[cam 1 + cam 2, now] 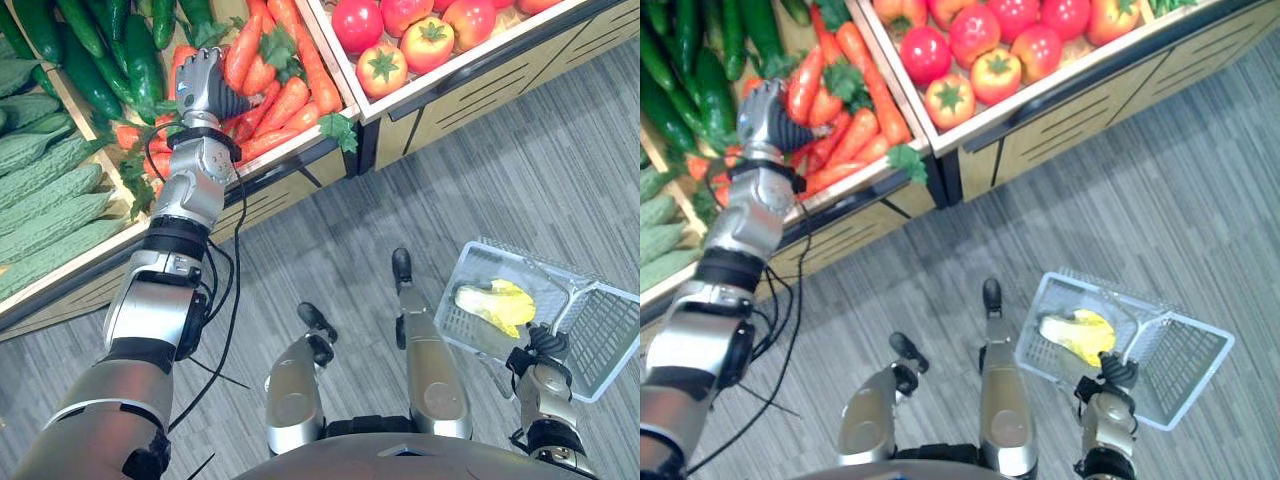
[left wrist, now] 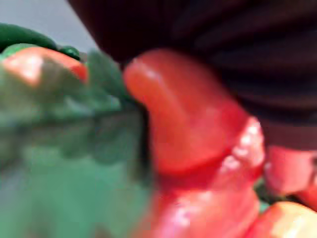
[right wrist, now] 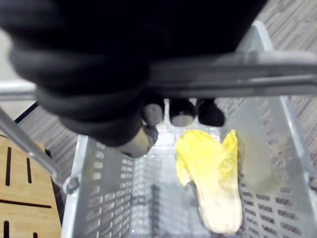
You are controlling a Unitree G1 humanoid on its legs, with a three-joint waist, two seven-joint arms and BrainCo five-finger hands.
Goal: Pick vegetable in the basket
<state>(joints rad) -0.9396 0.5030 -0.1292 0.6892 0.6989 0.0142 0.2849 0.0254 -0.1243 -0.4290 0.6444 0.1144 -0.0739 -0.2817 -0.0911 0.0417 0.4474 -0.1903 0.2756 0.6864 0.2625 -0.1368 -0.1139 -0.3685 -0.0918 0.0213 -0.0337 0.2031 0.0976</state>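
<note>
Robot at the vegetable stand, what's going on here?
The robot is shopping for produce. Its left hand is in among the carrots in a bin of the stand; whether it has gripped one can't be told. Its right hand holds a plastic basket by the handle, low at its side. One yellow leafy vegetable already lies in the basket.

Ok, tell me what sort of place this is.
Probably a grocery shop's produce section, or a mock-up: wooden bins of carrots, tomatoes and cucumbers, plus a shopping basket in the right hand.
</note>
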